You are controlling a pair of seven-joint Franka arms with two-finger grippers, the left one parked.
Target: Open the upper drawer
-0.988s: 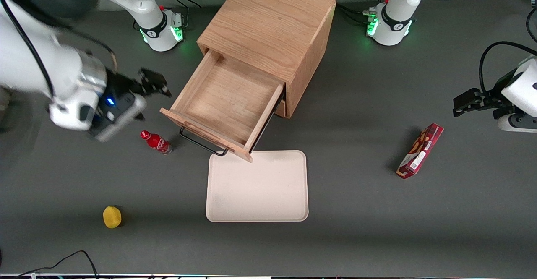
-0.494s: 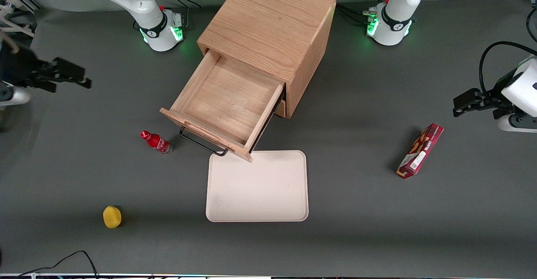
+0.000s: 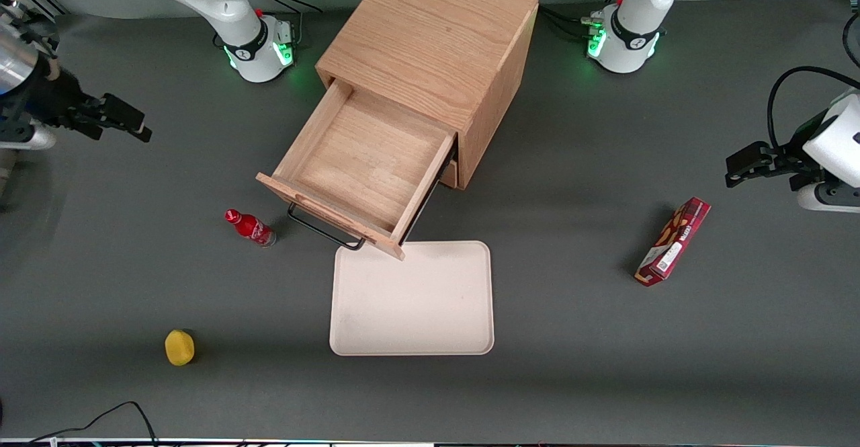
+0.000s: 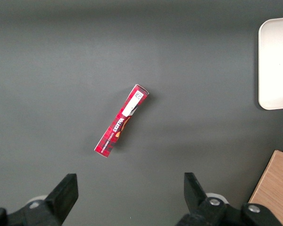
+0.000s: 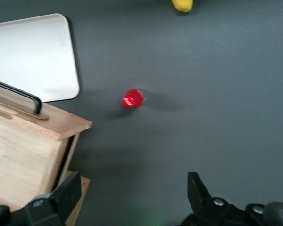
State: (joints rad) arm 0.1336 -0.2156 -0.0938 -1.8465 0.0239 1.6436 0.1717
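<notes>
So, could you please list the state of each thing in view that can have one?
upper drawer: pulled out of the cabinet, nothing in it.
bottom drawer: pushed in.
hand: open, holding nothing, out at the working arm's end of the table.
red bottle: upright, capped.
snack box: lying flat, closed.
tray: nothing on it.

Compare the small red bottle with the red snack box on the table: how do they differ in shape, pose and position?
The red bottle is rounded with a narrow neck; the red box is long, flat and rectangular. The bottle stands upright; the box lies flat. The bottle sits beside the open upper drawer; the box lies toward the parked arm's end. Both are red and untouched; the gripper, open, is high up, away from both.
</notes>
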